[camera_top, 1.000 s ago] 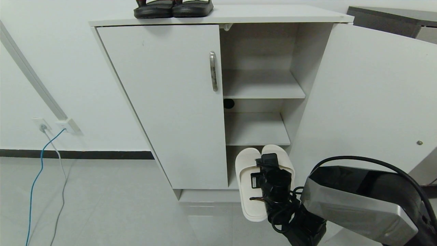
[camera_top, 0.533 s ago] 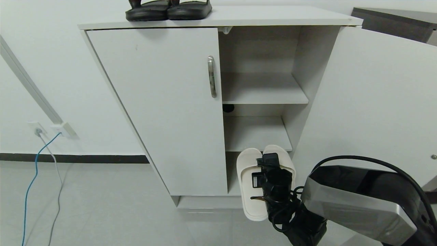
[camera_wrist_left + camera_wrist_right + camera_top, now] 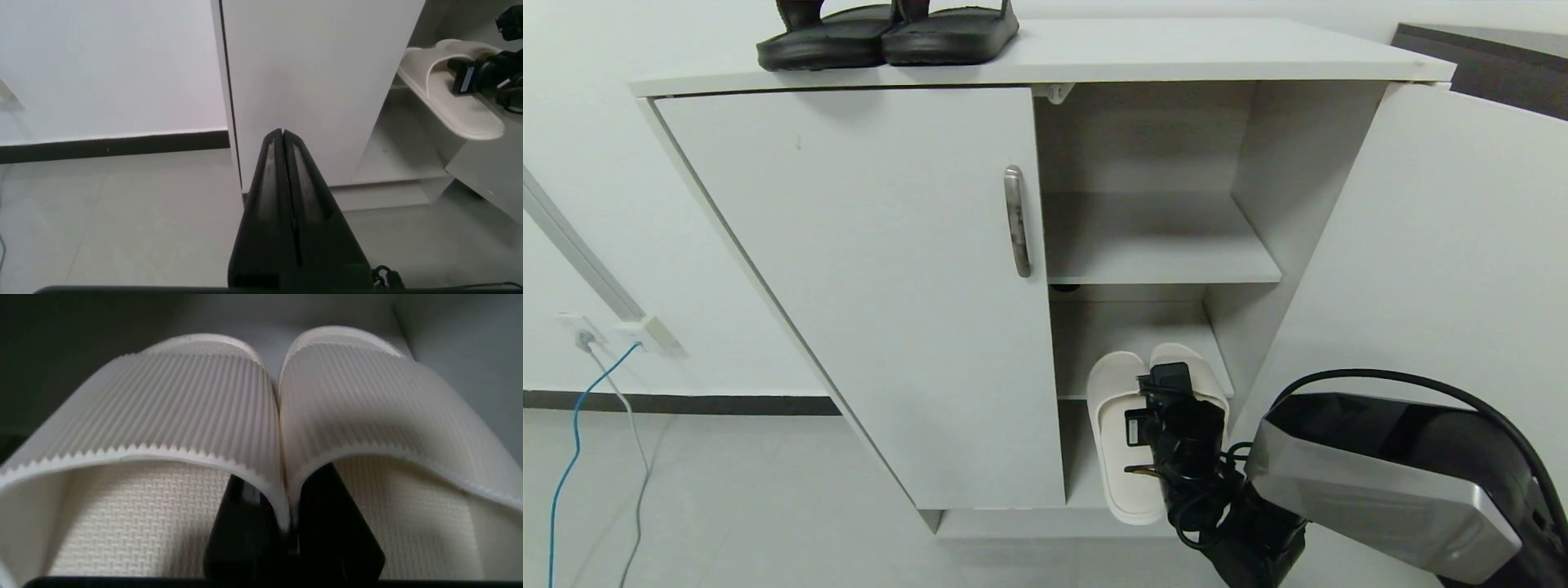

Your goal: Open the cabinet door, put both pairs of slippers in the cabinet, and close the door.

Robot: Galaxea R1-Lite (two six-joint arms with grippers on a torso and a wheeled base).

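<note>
White wooden cabinet (image 3: 866, 286), right door (image 3: 1437, 261) open, stands on grey floor tiles (image 3: 727, 506); blue cable (image 3: 564, 474) at lower left. Black rubber slippers (image 3: 882, 37) sit on its top surface, upper left. At lower centre the right gripper (image 3: 1168, 392) has its jaws clamped on cream ribbed slippers (image 3: 1115, 425) before the low shelves. The left gripper (image 3: 283, 143) has its jaws pressed together, empty.

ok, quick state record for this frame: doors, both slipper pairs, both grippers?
right door: open
left door: shut
white slippers: held side by side, low at the open side, toes inward
black slippers: on the cabinet top
right gripper: shut on white slippers, pinching their inner strap edges
left gripper: shut, empty, low near the left door
</note>
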